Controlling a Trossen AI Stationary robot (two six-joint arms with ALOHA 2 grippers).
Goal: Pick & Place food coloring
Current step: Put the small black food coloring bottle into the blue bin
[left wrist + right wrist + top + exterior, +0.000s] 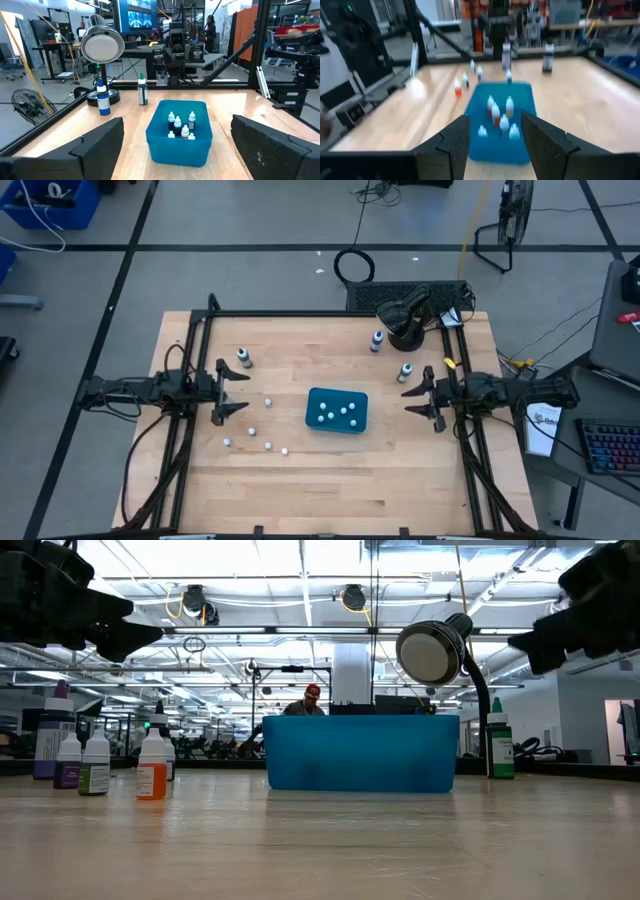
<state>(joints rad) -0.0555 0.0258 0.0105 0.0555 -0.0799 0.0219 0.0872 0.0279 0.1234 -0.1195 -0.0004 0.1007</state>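
The teal tray stands at the table's middle, with several small white-capped food coloring bottles upright inside it. More small bottles stand loose on the wood left of the tray, one of them orange. Three taller dark bottles stand apart from these: one at the far left, one blue and one green at the far right. My left gripper hangs open left of the tray, pointing level at it. My right gripper is open right of the tray, with nothing between its fingers.
A black round lamp with its cable stands at the table's far right corner, close to the blue bottle. Black frame rails run along the table's far, left and right edges. Bare wood lies toward the near edge.
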